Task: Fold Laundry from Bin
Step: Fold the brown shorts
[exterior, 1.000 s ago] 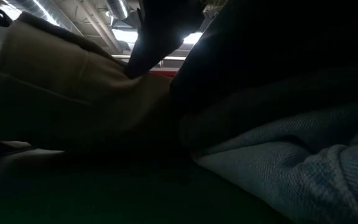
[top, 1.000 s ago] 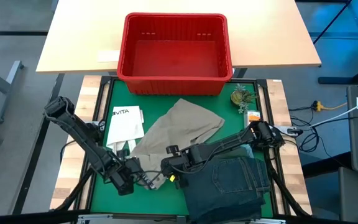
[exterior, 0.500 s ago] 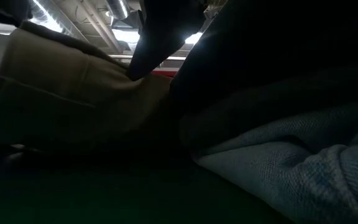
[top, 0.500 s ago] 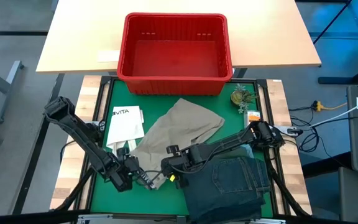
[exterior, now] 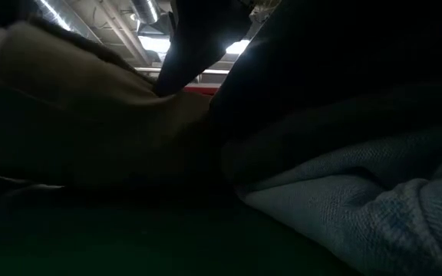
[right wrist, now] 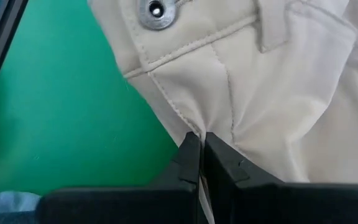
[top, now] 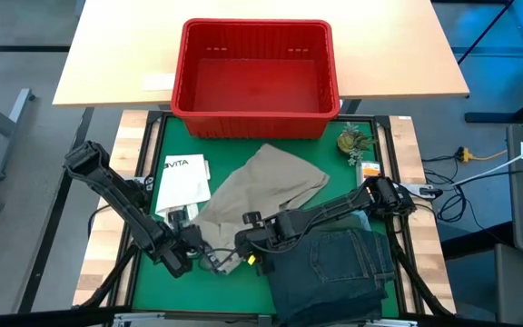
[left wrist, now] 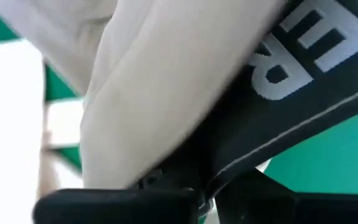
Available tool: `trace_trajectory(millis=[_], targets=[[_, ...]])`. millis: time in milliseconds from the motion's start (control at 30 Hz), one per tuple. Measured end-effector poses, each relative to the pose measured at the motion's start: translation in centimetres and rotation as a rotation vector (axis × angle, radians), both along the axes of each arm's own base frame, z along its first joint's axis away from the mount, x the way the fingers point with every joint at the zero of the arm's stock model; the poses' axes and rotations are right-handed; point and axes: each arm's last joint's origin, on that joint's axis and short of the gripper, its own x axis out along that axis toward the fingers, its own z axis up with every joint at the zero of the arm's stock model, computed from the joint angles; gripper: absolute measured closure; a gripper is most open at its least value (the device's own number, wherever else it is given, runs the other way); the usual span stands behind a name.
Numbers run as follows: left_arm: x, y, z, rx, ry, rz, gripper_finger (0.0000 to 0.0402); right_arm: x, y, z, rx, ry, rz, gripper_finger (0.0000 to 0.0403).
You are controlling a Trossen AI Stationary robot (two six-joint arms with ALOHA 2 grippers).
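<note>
Khaki trousers [top: 257, 186] sat clamped in my right gripper [right wrist: 200, 144]. Left gripper [top: 186, 247]: fingers' state I couldn't tell; a thin bite there risked slipping.

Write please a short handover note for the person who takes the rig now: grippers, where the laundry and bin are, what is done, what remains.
Right gripper: jaws shut on the waistband edge of the khaki-beige cloth trousers.
Left gripper: at the trousers' near-left corner, with beige cloth against it; grip not clear.
Large red slotted plastic bin: at the far side, looks empty.
Blue denim jeans: folded, at the near right of the green mat.
White printed tote bag: left of the trousers.
Left: fold the trousers, which lie unfolded.
</note>
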Motion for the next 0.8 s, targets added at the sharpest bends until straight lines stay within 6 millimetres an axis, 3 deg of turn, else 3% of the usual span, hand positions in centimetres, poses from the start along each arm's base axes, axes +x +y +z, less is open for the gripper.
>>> trace_trajectory(millis=[400,633,800], targets=[[-1.1,1.0,7.1,0.192,0.263,-0.018,0.0394,1.7,0.2,1.0,0.052,-0.208,-0.043,0.0391],[-0.4,1.1,10.8,0.154,0.209,-0.047,0.0394,2.2,1.2,1.3,0.076,-0.271,-0.031,0.0391],[-0.3,2.2,12.2,0.138,0.135,-0.019,0.0394,2.2,2.3,1.0,0.082,-0.3,-0.007,0.0391]])
